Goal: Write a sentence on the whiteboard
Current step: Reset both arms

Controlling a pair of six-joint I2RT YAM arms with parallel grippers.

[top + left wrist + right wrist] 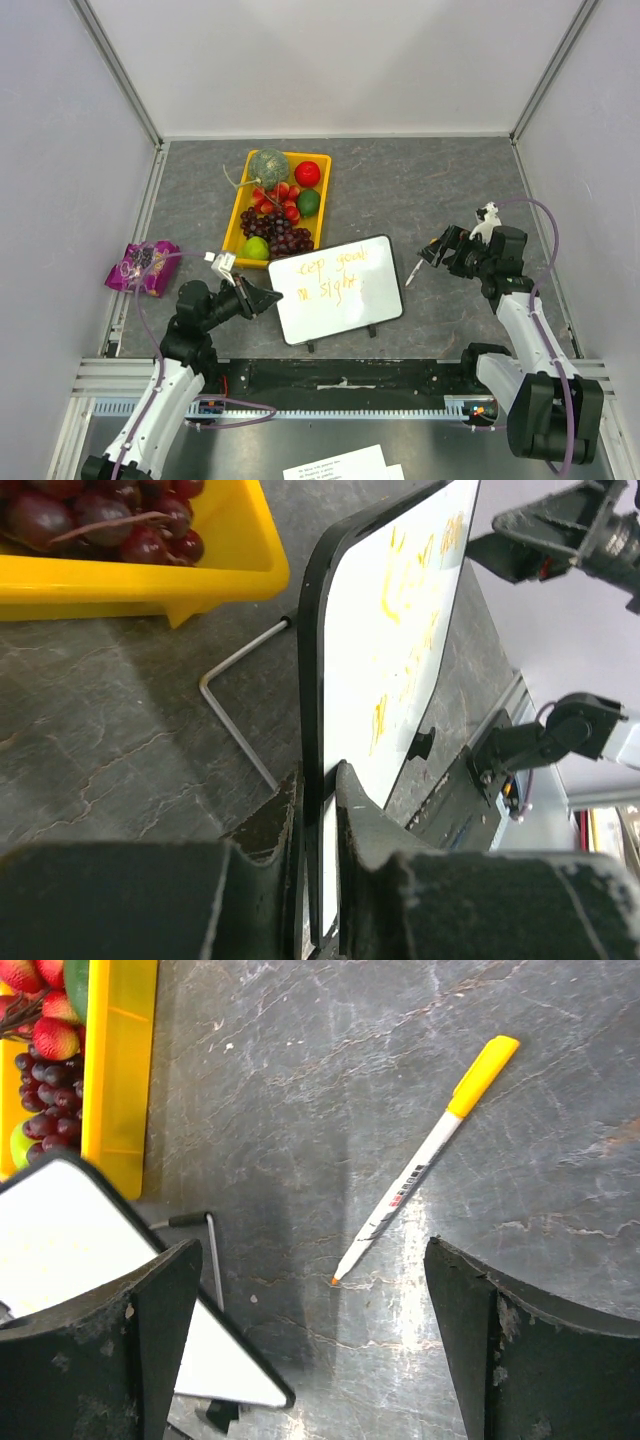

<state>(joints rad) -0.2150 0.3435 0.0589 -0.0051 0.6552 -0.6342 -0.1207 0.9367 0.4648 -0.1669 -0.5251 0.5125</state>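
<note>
i see the small glossy white whiteboard (337,288) with rounded corners and a thin dark frame standing tilted near the middle of the grey stone-patterned worktop (420,190). its far left corner is just beside the near end of the yellow plastic tray (235,215) of fruit. the orange handwritten sentence (335,275) runs across it in two short lines; i can't read every letter. my left fingers (365,830) are pinching the board's left edge, one finger on the front face and one on the back. in the left wrist view a bent metal wire leg (235,710) shows behind the board, resting on the worktop.

my right fingers (500,1330) are spread wide and hold nothing, hovering over bare worktop to the right of the board. between them in the right wrist view lies a slim white marker pen (425,1160) with a yellow cap on its far end. its orange tip is bare and points toward the wrist camera. the pen lies flat on the worktop, apart from both fingers and from the board.

a purple foil packet (145,266) lies at the left edge, well apart from the board.
</note>
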